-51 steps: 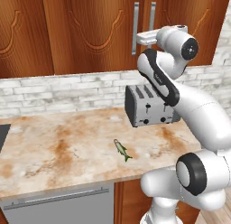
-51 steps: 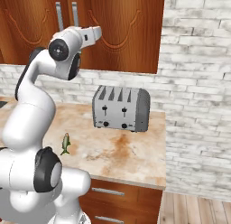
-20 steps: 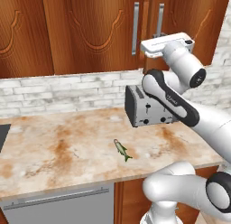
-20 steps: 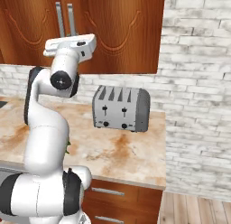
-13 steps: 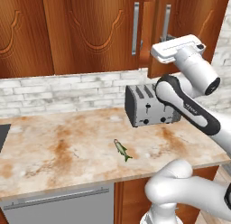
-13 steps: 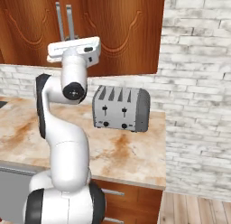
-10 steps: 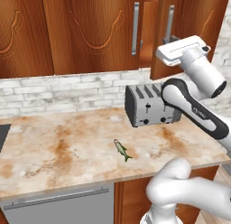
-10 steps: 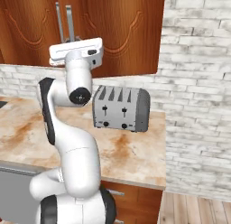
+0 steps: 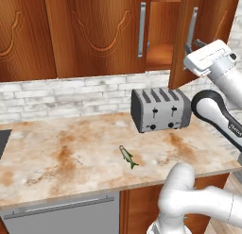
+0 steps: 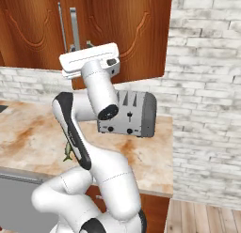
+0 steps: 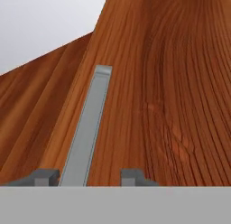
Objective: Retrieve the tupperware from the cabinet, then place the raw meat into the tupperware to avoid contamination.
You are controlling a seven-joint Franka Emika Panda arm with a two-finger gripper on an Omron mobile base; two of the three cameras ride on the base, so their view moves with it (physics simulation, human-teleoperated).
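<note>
Gripper (image 11: 83, 177) spread astride the silver handle (image 11: 88, 128) of the cabinet (image 9: 99, 35), toaster (image 9: 159, 109) below, fish (image 9: 127, 156) at toaster's seven o'clock.

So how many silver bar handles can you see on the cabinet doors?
2. One handle is on the shut left door. The other handle is on the right door, which stands swung open beside the gripper. Others may be out of frame.

Small dark lettering on the robot arm (image 9: 226, 126) is too blurred to read; nothing else carries text.
</note>
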